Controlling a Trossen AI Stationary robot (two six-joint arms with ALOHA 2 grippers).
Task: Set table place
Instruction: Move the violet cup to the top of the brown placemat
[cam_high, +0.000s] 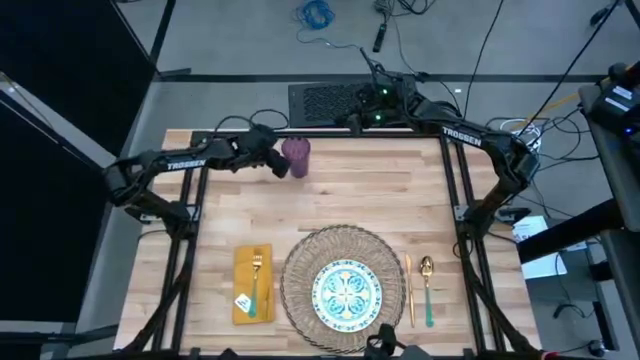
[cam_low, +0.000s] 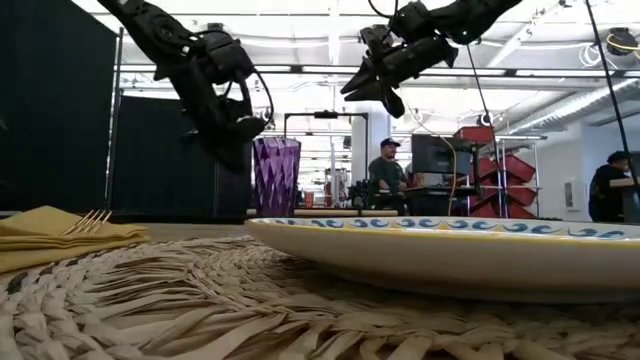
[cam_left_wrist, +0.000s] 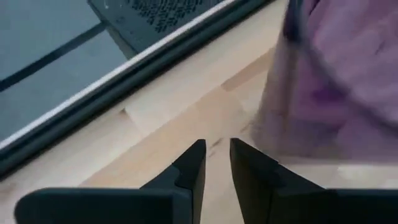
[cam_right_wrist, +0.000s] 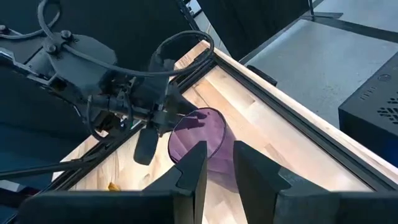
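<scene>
Here, the left gripper (cam_high: 277, 163) sits at the far edge of the large light butcher-block wooden table (cam_high: 350, 195), just beside the purple faceted plastic tumbler (cam_high: 296, 156), which stands upright a touch to its right in the high view. In the left wrist view the two dark fingers (cam_left_wrist: 194, 163) lie close together with only a narrow slit between them, gripping nothing, and the tumbler (cam_left_wrist: 339, 81) rises blurred off to one side of them, not between them. The low view shows the same gripper (cam_low: 232, 140) low beside the tumbler (cam_low: 276, 176).

The right gripper (cam_high: 357, 122) hangs above the table's far edge, to the right of the tumbler and apart from it. Its fingers (cam_right_wrist: 189, 171) also stand nearly together and empty, with the tumbler (cam_right_wrist: 202, 144) and the left gripper (cam_right_wrist: 149, 140) farther off beyond them.

Well away from both grippers, at the near edge, lies the round woven straw mat (cam_high: 340, 245) with the blue-green patterned white plate (cam_high: 346, 294) on it. Left of the mat is the folded yellow cloth napkin (cam_high: 252, 285) carrying a gold fork (cam_high: 256, 272). Right of the mat lie a gold knife (cam_high: 409, 290) and a teal-handled gold spoon (cam_high: 427, 290), side by side.
</scene>
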